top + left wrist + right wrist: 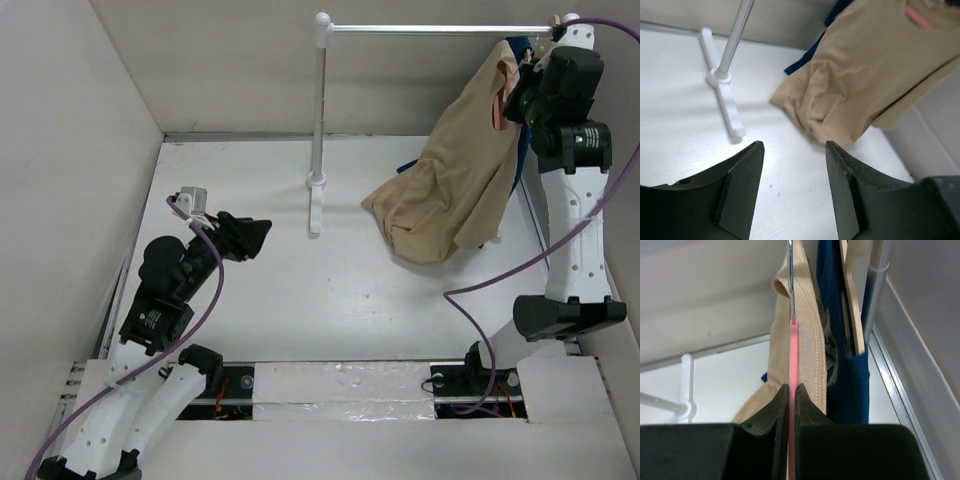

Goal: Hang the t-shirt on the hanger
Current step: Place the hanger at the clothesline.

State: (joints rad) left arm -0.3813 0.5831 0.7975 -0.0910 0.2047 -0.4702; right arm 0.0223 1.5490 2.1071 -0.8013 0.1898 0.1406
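The tan t-shirt (455, 190) hangs from the right end of the rail, its lower part pooled on the table. It also shows in the left wrist view (865, 70) and the right wrist view (807, 340). The pink hanger (793, 355) runs inside the shirt's collar, its metal hook (789, 270) going up; a pink bit shows at the collar in the top view (497, 108) and the left wrist view (919, 19). My right gripper (791, 388) is shut on the pink hanger, up by the rail (520, 95). My left gripper (792, 147) is open and empty over the table, far left (255, 235).
A white rack stands at the back: its post (319, 110), its foot (315, 205) and its rail (440, 29). A dark blue t-shirt (845, 365) on a wooden hanger (852, 295) hangs just right of the tan shirt. Grey walls enclose the table at the left, back and right.
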